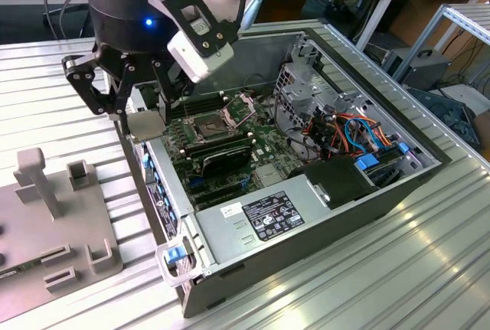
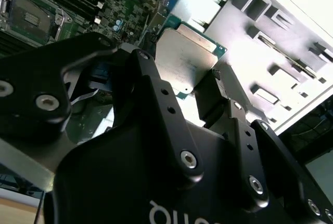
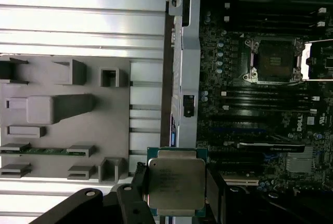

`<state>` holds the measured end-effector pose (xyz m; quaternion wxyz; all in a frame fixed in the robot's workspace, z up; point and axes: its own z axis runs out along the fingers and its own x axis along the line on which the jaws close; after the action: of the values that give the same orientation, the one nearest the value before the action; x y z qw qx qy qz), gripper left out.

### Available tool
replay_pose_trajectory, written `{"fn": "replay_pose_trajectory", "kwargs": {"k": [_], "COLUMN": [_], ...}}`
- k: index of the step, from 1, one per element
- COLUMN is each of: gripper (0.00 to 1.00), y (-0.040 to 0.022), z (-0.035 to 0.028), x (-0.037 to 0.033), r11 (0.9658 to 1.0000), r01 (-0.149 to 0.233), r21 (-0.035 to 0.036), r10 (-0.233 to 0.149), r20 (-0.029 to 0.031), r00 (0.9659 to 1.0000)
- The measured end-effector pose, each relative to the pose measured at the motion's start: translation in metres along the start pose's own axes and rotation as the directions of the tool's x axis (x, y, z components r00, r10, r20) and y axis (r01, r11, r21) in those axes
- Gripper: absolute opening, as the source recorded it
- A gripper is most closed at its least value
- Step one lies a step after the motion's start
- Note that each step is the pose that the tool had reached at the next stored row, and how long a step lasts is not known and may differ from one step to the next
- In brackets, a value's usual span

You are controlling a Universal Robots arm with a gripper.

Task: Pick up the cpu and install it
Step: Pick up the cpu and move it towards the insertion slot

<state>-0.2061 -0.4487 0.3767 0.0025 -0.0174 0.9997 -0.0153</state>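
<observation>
The cpu [image 1: 147,125] is a small silver-grey square chip, held over the near wall of the open computer case [image 1: 230,261], at the exterior view's left. My gripper [image 1: 147,125] is shut on it, one black finger on each side. In both wrist views the cpu [image 3: 176,182] [image 2: 184,57] sits flat between the fingers [image 3: 214,182], metal lid facing the first wrist camera. The open socket [image 1: 208,125] [image 3: 276,60] [image 2: 28,16] on the motherboard is bare, a short way further inside the case from the chip.
A grey fixture plate [image 1: 53,215] [image 3: 67,115] with posts and slots lies outside the case; a memory stick [image 3: 36,151] rests in it. The hinged socket frame [image 1: 245,104] stands open. A power supply [image 1: 268,219], drive cage and cables [image 1: 352,135] crowd the case.
</observation>
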Motion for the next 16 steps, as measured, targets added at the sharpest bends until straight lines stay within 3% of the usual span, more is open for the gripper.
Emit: {"fn": "replay_pose_trajectory", "kwargs": {"k": [16], "gripper": [0.55], "y": [-0.0015], "z": [0.0002], "x": [-0.0437], "r11": [1.0], "r01": [0.0], "r21": [0.0], "r10": [0.0], "r20": [0.0], "r00": [1.0]}}
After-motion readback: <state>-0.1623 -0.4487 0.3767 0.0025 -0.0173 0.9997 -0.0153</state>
